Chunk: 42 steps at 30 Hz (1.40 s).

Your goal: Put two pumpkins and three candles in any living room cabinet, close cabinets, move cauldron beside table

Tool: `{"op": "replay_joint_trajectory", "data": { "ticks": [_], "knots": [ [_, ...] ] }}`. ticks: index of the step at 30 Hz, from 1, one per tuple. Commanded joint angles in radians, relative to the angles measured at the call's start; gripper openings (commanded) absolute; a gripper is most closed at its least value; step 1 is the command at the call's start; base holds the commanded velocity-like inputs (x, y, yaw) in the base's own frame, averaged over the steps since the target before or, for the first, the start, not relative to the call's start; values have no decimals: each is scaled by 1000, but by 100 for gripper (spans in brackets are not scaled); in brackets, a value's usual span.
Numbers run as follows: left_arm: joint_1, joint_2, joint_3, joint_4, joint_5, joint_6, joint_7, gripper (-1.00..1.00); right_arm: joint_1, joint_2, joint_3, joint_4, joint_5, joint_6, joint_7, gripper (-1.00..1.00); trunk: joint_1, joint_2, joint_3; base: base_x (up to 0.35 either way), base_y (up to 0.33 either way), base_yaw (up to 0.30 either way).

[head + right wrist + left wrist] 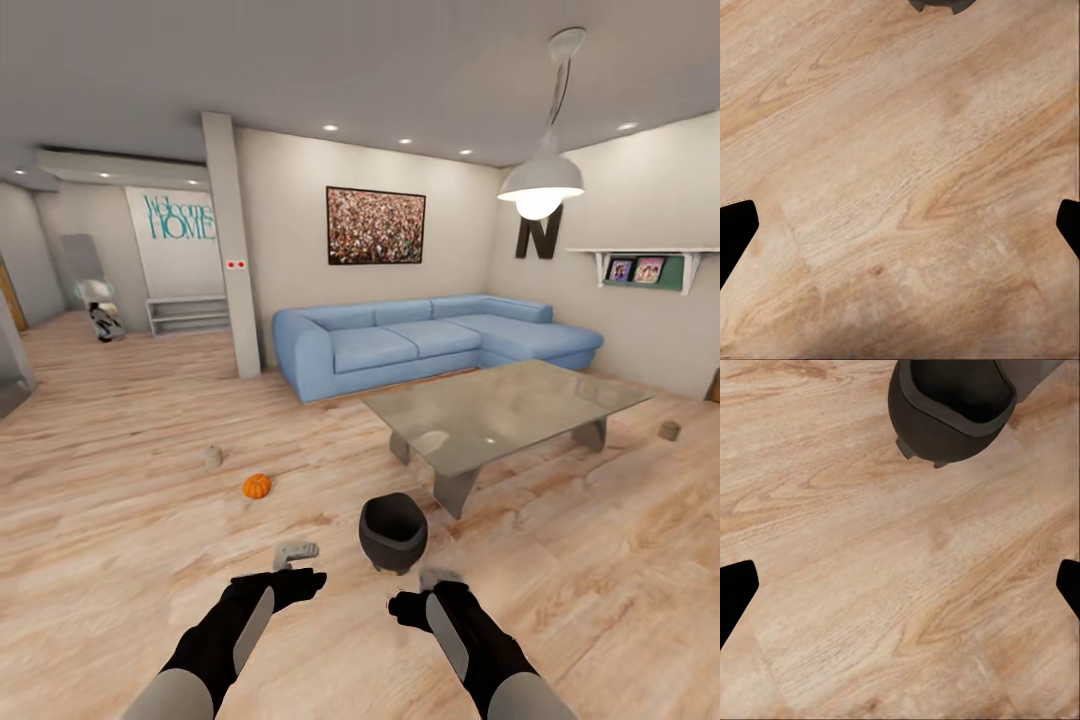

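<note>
The robot stands on the wooden floor of a living room, with both arms stretched forward and low. The left gripper has its fingers spread wide and holds nothing; below it there is bare floor, and the cauldron is close in front. The right gripper is also wide open and empty over the floor.

In the head view the dark cauldron stands upright on the floor, just before both grippers and near the front corner of the glass worktop, not touching its leg. One orange pumpkin lies on the floor to the left of the cauldron, apart from it. A tan candle stands a little farther on the left, and another candle is on the floor near the right edge of the worktop. A blue sofa stands behind, along the far wall.
</note>
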<state>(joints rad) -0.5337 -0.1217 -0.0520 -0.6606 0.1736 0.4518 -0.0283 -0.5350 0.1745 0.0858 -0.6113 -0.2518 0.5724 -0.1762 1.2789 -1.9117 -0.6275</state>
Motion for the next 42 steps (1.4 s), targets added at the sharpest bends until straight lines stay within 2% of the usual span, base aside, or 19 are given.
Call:
{"op": "replay_joint_trajectory", "data": {
  "ticks": [1, 11, 42],
  "knots": [
    [0, 0, -1, -2, 8, 6, 2, 100, -1, 0, 3, -1, -11, 3, -9, 100, -5, 7, 3, -341, 4, -224],
    [-1, 1, -3, -2, 7, 6, 2, 100, 0, 0, 2, -1, -11, 3, -9, 100, -43, 77, 46, -188, 1, -224],
    [-2, 1, -6, 9, -1, 4, 6, 100, 0, 0, -8, -1, -12, 3, -9, 100, -162, 294, 178, -5, 0, -223]
  ]
}}
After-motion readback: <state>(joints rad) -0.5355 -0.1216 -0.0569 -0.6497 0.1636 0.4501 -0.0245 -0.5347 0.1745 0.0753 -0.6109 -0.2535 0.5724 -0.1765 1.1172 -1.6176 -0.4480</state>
